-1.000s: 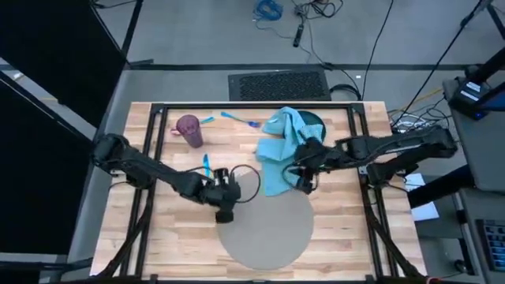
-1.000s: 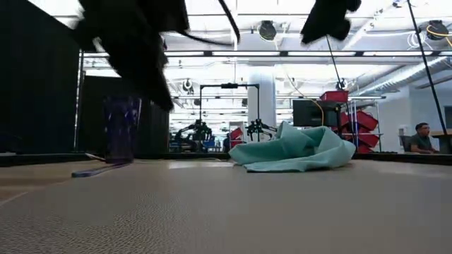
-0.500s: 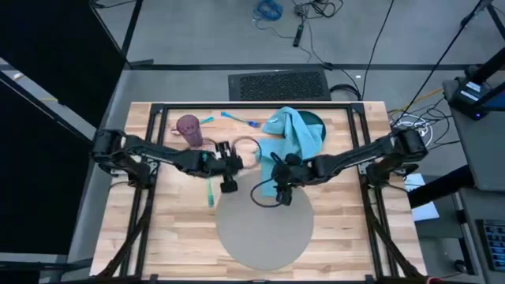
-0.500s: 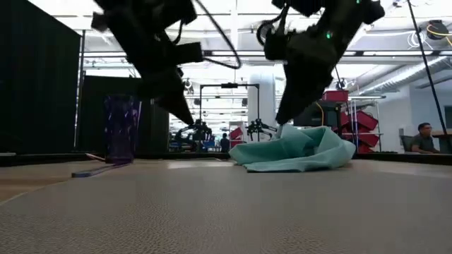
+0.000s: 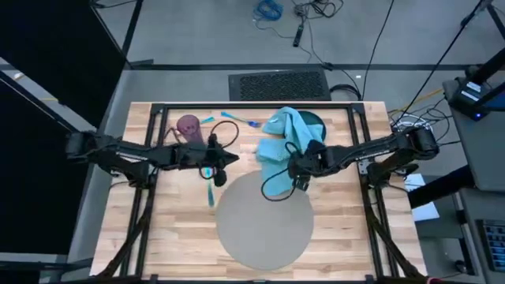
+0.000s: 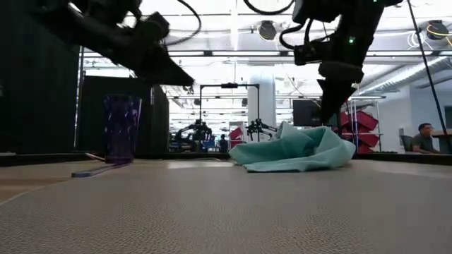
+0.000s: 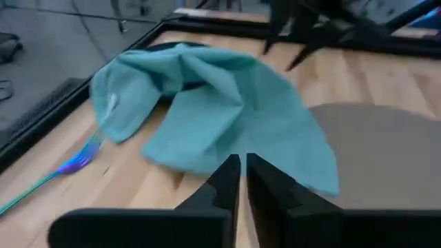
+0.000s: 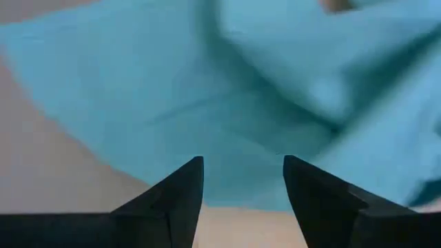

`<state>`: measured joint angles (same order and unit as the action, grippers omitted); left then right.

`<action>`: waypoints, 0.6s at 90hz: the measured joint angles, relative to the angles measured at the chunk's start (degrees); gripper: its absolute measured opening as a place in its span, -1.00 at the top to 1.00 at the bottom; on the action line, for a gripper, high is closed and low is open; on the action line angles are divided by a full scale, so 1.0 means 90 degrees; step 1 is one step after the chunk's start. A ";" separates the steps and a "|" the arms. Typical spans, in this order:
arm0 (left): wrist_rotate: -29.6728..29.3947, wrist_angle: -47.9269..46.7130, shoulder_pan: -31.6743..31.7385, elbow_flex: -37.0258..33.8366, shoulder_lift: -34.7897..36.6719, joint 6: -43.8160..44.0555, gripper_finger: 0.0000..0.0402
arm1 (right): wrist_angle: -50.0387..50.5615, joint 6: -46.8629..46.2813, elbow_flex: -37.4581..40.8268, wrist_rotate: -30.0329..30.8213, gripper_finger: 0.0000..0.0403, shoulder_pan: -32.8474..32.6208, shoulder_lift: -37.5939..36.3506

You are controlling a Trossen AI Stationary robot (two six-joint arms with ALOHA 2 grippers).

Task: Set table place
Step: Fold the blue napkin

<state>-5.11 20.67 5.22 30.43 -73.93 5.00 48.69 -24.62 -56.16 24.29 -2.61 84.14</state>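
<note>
High view shows the table (image 5: pixel 177 229), a light wooden top in a black frame, filling the middle of the frame, with the place (image 5: pixel 264 219), a large round grey mat, lying flat in the lower centre. A crumpled teal cloth (image 5: pixel 284 142) sits just above the mat, its lower edge lapping over the mat's upper rim and its upper part covering a dark teal plate (image 5: pixel 316 122). In the upper left of the tabletop stands a purple tumbler (image 5: pixel 189 128), with a blue fork (image 5: pixel 240 119) lying between it and the cloth, and another blue utensil (image 5: pixel 210 192) lying at the mat's left edge.

The left gripper (image 5: pixel 225 160) reaches in from the left edge and hangs left of the cloth, above bare wood; in the left wrist view its fingers (image 7: pixel 224 186) are pressed almost together, clenched on nothing. The right gripper (image 5: pixel 300 177) comes from the right edge and hovers over the cloth's lower right border, near the mat's top rim; the right wrist view shows its fingers (image 8: pixel 176 193) spread apart with only cloth beyond them, grasping nothing.

Low view places both arms high in the frame, clear of the surface, the cloth heaped at centre right and the tumbler upright at the left.
</note>
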 joint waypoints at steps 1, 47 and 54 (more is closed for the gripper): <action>0.0038 0.0087 0.0028 -0.0002 -0.0073 0.0036 0.81 | -0.0004 0.0031 0.0000 0.0006 0.04 0.0048 -0.0007; 0.0523 0.0971 0.0413 0.1789 -0.2844 0.0890 0.33 | -0.0884 0.1586 0.0000 -0.1199 -0.19 0.2742 -0.0029; 0.0523 0.0962 0.0405 0.1927 -0.3102 0.0884 0.33 | -0.0999 0.1654 -0.0002 -0.1384 -0.19 0.2890 -0.0029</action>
<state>-0.40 29.33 8.86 47.78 -101.85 12.96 39.69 -9.74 -56.18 11.84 23.40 83.88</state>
